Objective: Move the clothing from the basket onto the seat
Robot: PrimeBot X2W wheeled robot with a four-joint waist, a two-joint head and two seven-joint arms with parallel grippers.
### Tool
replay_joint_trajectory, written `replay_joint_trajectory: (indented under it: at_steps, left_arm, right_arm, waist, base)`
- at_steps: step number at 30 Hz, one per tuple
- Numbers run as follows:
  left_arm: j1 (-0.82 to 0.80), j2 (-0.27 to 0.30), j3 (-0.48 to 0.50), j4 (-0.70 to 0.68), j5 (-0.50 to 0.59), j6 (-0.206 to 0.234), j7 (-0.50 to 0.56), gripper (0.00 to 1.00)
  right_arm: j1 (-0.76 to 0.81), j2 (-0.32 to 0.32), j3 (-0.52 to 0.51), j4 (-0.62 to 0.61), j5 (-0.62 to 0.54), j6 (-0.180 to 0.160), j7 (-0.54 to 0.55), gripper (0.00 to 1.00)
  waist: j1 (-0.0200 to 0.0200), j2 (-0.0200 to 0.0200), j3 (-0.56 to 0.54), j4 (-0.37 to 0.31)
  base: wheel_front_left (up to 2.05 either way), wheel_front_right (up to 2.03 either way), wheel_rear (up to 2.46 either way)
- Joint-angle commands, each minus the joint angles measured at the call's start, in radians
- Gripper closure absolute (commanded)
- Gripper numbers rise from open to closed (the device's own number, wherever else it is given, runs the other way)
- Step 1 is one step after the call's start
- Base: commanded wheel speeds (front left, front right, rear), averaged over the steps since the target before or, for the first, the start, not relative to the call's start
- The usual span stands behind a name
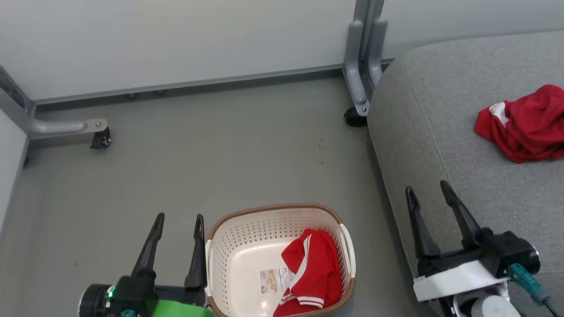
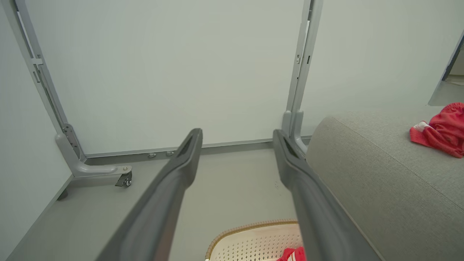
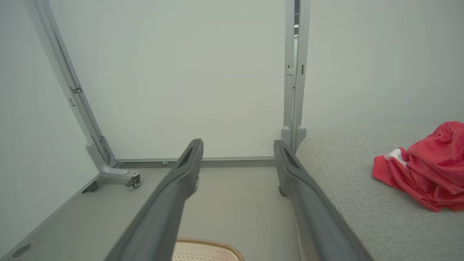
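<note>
- One red garment (image 1: 315, 268) in basket (image 1: 273, 207), 6 o'clock; second garment (image 1: 526, 123) on seat (image 1: 440, 145), 3 o'clock.
- Left gripper (image 1: 180, 215), right gripper (image 1: 426, 186): fingers spread, empty.
- Floor (image 1: 220, 154) open toward 11 o'clock.

Head view downward; wrists toward wall (image 2: 181, 72)

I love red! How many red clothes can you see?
2: one red garment in the basket, one red garment on the seat. Something could hide beneath them.
</note>
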Motion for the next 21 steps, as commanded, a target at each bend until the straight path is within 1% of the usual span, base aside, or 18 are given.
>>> replay_joint_trajectory:
  at_steps: [1, 5, 6, 10, 11, 14, 19, 21]
  left_arm:
    - [-0.046, 0.001, 0.005, 0.005, 0.011, -0.009, 0.001, 0.00]
    - [-0.146, 0.002, 0.010, 0.028, 0.066, -0.043, 0.001, 0.00]
    - [-0.161, 0.002, 0.013, 0.034, 0.072, -0.047, 0.001, 0.00]
    - [-0.261, 0.024, 0.010, 0.081, 0.106, -0.074, 0.001, 0.00]
    - [-0.316, 0.036, -0.008, 0.114, 0.118, -0.089, 0.001, 0.00]
    - [-0.417, 0.082, -0.066, 0.168, 0.147, -0.105, 0.000, 0.00]
    - [-0.578, 0.124, -0.157, 0.277, 0.157, -0.113, 0.000, 0.00]
    - [-0.644, 0.137, -0.232, 0.333, 0.157, -0.114, 0.001, 0.00]
  right_arm:
    - [-0.041, 0.001, -0.005, -0.013, -0.008, -0.001, -0.003, 0.00]
    - [-0.138, 0.004, -0.024, -0.038, -0.013, -0.001, -0.003, 0.00]
    - [-0.155, 0.004, -0.028, -0.042, -0.012, -0.001, -0.003, 0.00]
    - [-0.241, 0.008, -0.062, -0.069, -0.017, -0.001, -0.003, 0.00]
    - [-0.275, 0.012, -0.091, -0.085, -0.011, -0.001, -0.003, 0.00]
    - [-0.322, 0.018, -0.135, -0.111, -0.010, -0.001, -0.003, 0.00]
    - [-0.376, 0.023, -0.201, -0.143, 0.011, -0.001, -0.003, 0.00]
    - [-0.390, 0.023, -0.236, -0.159, 0.018, -0.001, -0.003, 0.00]
  waist:
    - [0.0000, 0.0000, 0.145, -0.027]
    - [0.0000, 0.0000, 0.298, -0.055]
    - [0.0000, 0.0000, 0.322, -0.062]
    - [0.0000, 0.0000, 0.446, -0.100]
    - [0.0000, 0.0000, 0.500, -0.114]
    - [0.0000, 0.0000, 0.585, -0.137]
    - [0.0000, 0.0000, 0.712, -0.163]
    - [0.0000, 0.0000, 0.758, -0.165]
  base:
    - [0.00, 0.00, 0.00]
    - [0.00, 0.00, 0.00]
    - [0.00, 0.00, 0.00]
    - [0.00, 0.00, 0.00]
    - [0.00, 0.00, 0.00]
    - [0.00, 0.00, 0.00]
    - [0.00, 0.00, 0.00]
    - [0.00, 0.00, 0.00]
